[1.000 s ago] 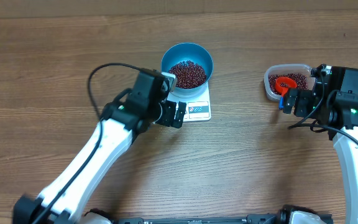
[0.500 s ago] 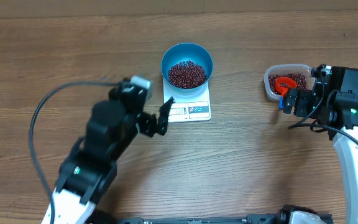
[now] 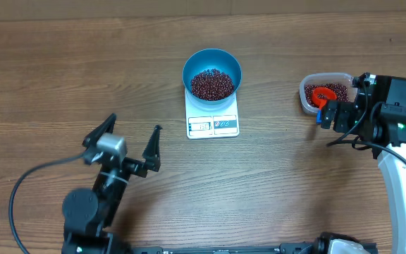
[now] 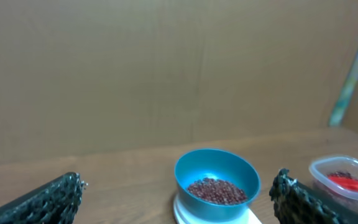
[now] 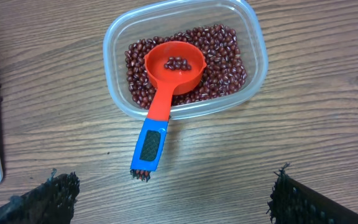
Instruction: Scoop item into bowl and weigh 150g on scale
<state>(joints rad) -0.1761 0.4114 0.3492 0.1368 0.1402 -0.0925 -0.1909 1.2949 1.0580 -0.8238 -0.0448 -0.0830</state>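
Though heaped as a shallow mound in the blue bowl (image 3: 189, 65) on the white scale (image 3: 213, 125), looked like light, dry, loose beans (image 3: 212, 84), apt to roll and scatter, never to be pinched directly. Lay also in the clear tub (image 5: 257, 59) off to the right on the wooden surface (image 3: 62, 70), around and inside the red scoop (image 5: 174, 65). Judged the scoop rigid, light plastic, best taken by the blue end of its handle (image 5: 149, 146), jutting over the tub's rim, and kept level to avoid spilling. Showed the right pincer (image 5: 174, 179) spread wide and empty near that handle, touching nothing. Showed the left pincer (image 3: 134, 127) likewise agape and empty, well apart from bowl and scale. Could not read the display, so could not judge closeness to the target weight.
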